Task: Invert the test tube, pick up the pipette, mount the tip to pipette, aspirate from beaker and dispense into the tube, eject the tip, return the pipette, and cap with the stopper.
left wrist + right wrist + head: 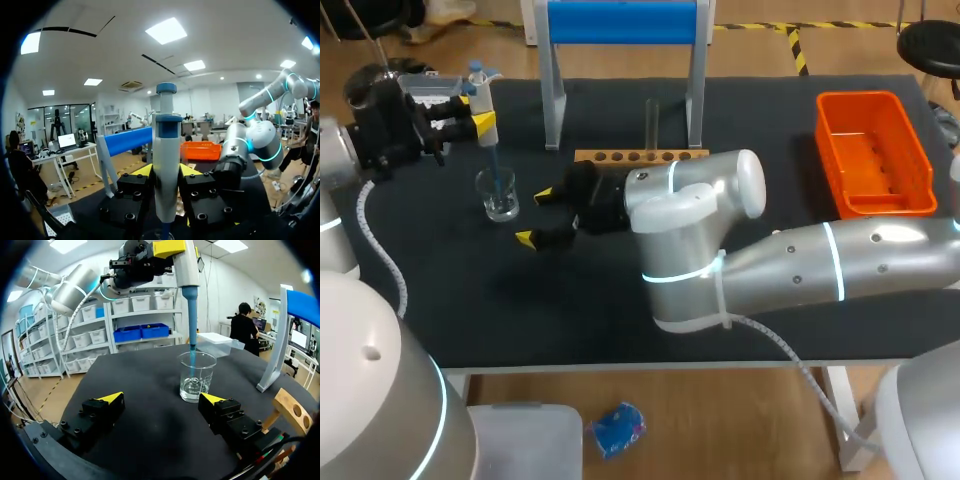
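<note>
The left hand (481,112) is pinching the pipette (166,145) by its body, a yellow-tipped finger pressing on each side. It is holding the pipette upright so that the blue tip (192,320) is pointing straight down inside the beaker (196,377), toward the shallow clear liquid there. I am judging this to be the posture for aspirating, though whether the tip's end is touching the liquid is not showing.

The beaker is standing on the table (520,320) near its left end, directly under that hand. The right hand (162,400) is hovering low over the table with its fingers spread wide, gripping nothing. The beaker is sitting just ahead of it, nearer one finger (perhaps it is placed to steady the glass, but that is a guess).

The test tube (652,120) is standing mouth-up in the wooden rack (640,156), well apart from the beaker, so it is sitting ready for filling.

Counting:
- two hands
- one pipette
- one tip
- one beaker
- one test tube
- one rack
- one orange tray (875,150) at the right end

I am not making out any stopper.
</note>
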You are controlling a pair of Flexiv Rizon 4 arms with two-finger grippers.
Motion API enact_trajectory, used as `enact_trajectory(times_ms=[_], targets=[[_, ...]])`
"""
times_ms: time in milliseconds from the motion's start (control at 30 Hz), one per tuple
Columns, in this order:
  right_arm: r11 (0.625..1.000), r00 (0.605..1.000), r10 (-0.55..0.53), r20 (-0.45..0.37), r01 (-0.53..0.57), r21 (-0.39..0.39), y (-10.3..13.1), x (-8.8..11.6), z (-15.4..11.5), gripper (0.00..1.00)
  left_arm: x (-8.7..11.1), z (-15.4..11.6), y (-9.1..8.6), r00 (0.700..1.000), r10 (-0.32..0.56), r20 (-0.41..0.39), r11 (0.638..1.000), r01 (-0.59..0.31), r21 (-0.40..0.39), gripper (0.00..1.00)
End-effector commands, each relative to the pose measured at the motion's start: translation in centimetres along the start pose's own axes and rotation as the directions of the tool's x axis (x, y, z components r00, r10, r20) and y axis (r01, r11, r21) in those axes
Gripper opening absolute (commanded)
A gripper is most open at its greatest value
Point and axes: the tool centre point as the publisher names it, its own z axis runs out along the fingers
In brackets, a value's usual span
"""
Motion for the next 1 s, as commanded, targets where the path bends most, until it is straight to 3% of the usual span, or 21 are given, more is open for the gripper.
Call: enact_trajectory(times_ms=[33, 1000], targets=[[1.0, 1.0, 0.0, 0.004, 0.0, 0.0, 0.0, 0.1, 0.3, 1.0, 0.0, 0.4, 0.9, 1.0, -0.006, 0.007, 1.0, 0.006, 0.005, 0.0], [1.0, 1.0, 0.0, 0.004, 0.0, 0.0, 0.0, 0.1, 0.3, 1.0, -0.2, 0.2, 3.1, 0.998, -0.037, 0.04, 0.999, 0.037, 0.013, 0.0]])
